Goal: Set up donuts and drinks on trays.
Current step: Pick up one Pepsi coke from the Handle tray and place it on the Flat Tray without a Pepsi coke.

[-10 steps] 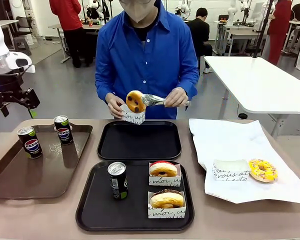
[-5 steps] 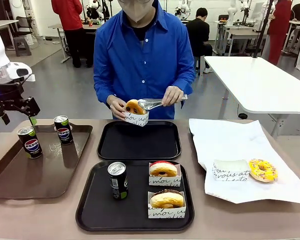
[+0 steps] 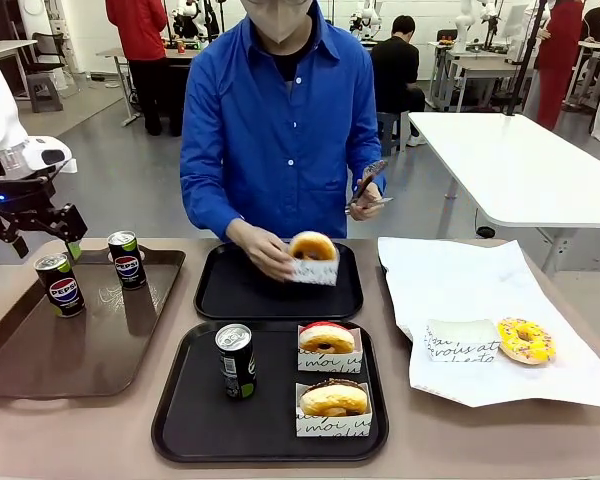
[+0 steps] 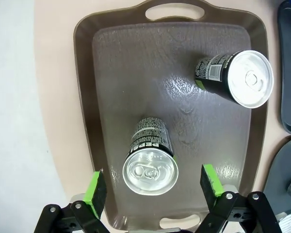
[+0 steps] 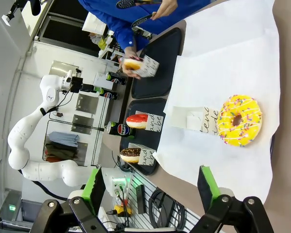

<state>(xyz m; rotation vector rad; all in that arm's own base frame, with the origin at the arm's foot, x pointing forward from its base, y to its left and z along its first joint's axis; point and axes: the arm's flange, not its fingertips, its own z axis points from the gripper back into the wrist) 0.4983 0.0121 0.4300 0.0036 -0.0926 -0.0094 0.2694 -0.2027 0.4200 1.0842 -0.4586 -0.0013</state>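
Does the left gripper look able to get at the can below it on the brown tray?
Probably yes: the left gripper is open above the can, green pads either side of its top, nothing between, and the second can stands apart.

the person's hand [image 3: 265, 252] has carried the sleeved donut [image 3: 312, 246] down from chest height to the far black tray [image 3: 242, 296]. the tongs [image 3: 368, 182] have let go of it and now tilt upward in the other hand [image 3: 366, 204]. the left gripper [image 3: 47, 248] has sunk closer to the nearer pepsi can [image 3: 59, 284].
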